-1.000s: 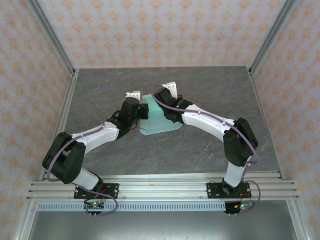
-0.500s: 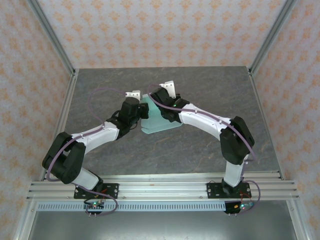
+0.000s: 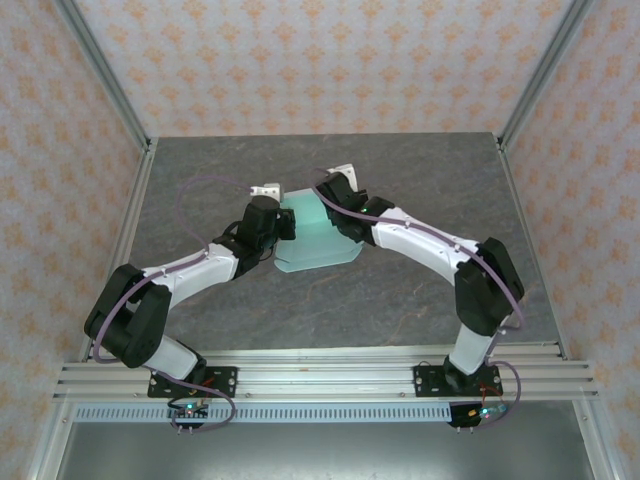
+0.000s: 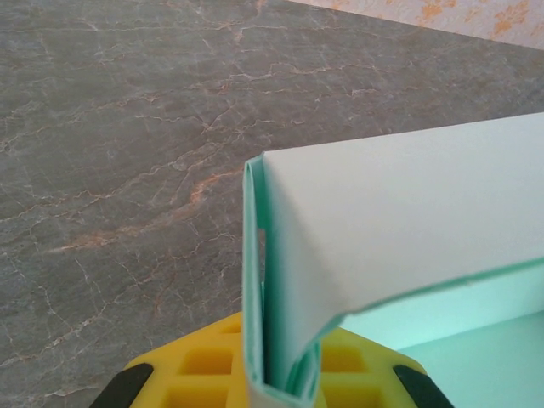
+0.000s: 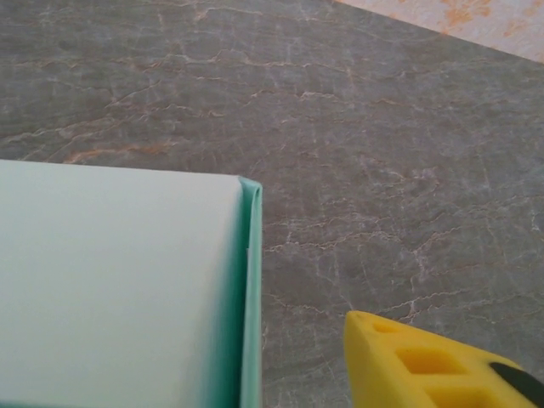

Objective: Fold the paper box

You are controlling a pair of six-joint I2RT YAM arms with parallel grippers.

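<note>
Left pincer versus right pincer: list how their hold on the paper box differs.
The left pincer is shut on a folded wall of the paper box; the right pincer stands open, gripping nothing. The left pincer's fingers flank the card; the right pincer's finger sits clear of its edge. Both have yellow fingers.

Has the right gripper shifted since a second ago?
Yes, slightly: the right gripper has drawn back toward the table's right rail, opening off the paper box.

Top view: my wrists cover the far end of the paper box (image 3: 322,250). Both wrist views crop it (bottom and one side). My left fingers (image 4: 202,364) cut off low, contact hidden.
</note>
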